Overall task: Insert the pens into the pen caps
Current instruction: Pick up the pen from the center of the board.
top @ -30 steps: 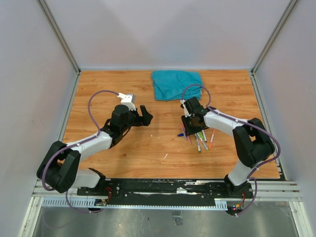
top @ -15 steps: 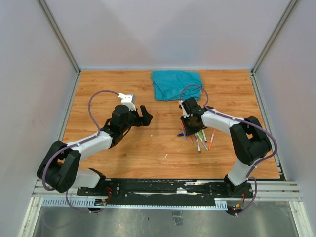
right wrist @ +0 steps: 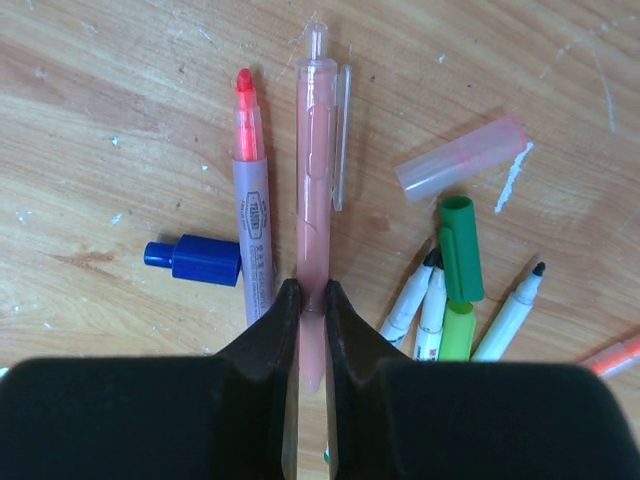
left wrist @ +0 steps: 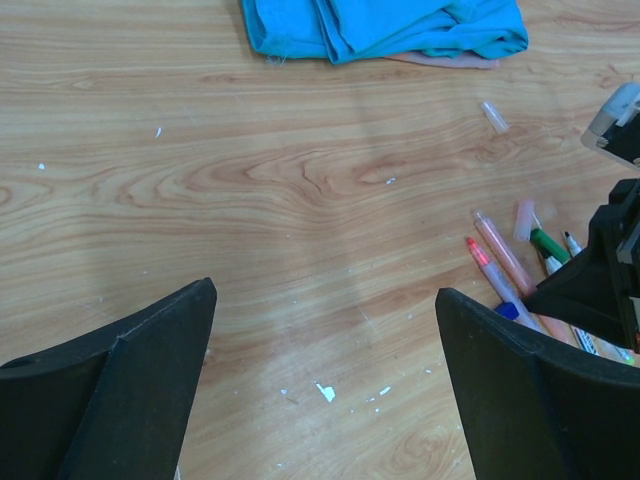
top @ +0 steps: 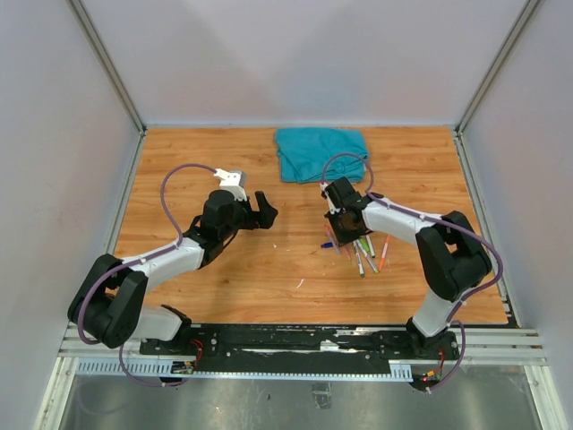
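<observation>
Two claws show: at centre-left the left claw (top: 266, 209) hangs wide open, empty. Right of centre the right claw (right wrist: 311, 292) pinches a pink pen (right wrist: 314, 190) lying on the counter (right wrist: 120, 100), near its lower end. Light, stiff, probably slippery plastic; a mid-barrel hold would steady it.

Hangs above the wooden table (left wrist: 250, 170) with left gripper (left wrist: 322, 290) spread wide; faces pens (left wrist: 503, 260) clustered at right, teal cloth (left wrist: 380, 25) at the far edge.

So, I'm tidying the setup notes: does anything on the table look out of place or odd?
Two things. A crumpled teal cloth lies at the far edge of the table, unrelated to pens. One small clear cap lies alone between the cloth and the pen pile.
</observation>
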